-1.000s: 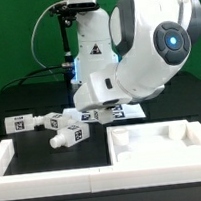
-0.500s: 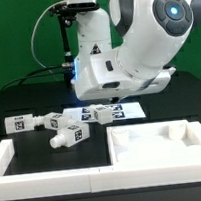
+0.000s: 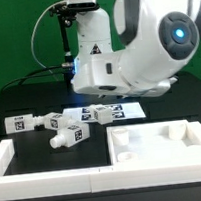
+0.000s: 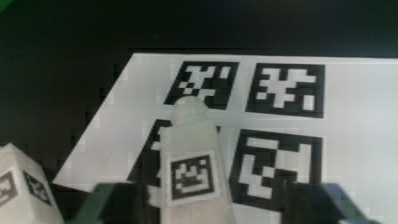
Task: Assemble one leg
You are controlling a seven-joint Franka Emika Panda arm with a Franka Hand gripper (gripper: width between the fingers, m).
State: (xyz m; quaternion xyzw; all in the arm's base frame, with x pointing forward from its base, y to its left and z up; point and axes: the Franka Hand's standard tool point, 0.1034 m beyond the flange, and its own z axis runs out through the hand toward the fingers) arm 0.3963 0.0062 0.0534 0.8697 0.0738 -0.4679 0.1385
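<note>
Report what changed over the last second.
The arm lifted and turned, uncovering the leg lying on the marker board. The gripper hangs open above that leg; nothing was visibly gripped or released. The other legs and the white slab stayed put.

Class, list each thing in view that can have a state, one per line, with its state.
Gripper: open, holding nothing.
Leg on marker board: lying, not gripped.
Other legs: lying loose.
Slab: flat, recesses up, no leg fitted.
</note>
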